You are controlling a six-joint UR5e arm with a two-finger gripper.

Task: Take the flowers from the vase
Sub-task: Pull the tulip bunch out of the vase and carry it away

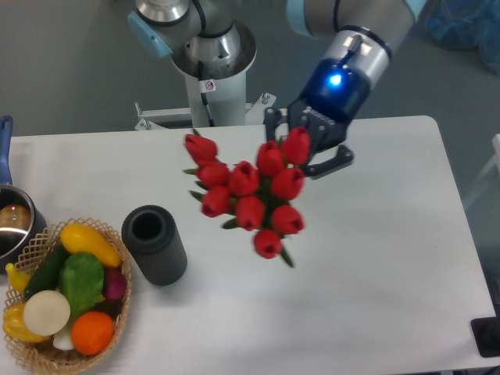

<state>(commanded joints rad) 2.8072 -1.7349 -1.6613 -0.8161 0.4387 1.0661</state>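
The flowers [248, 191], a bunch of red tulip buds with green leaves, hang in the air over the middle of the white table, clear of the vase. My gripper [306, 152] is shut on the bunch at its upper right, its dark fingers partly hidden behind the buds. The vase [155, 244], a dark grey ribbed cylinder, stands upright at the left with its round mouth showing nothing inside, well to the left of the bunch.
A wicker basket [31, 350] with several fruits and vegetables sits at the front left corner. A metal pot [11, 221] with a blue handle is at the left edge. The arm's base [211, 70] rises behind the table.
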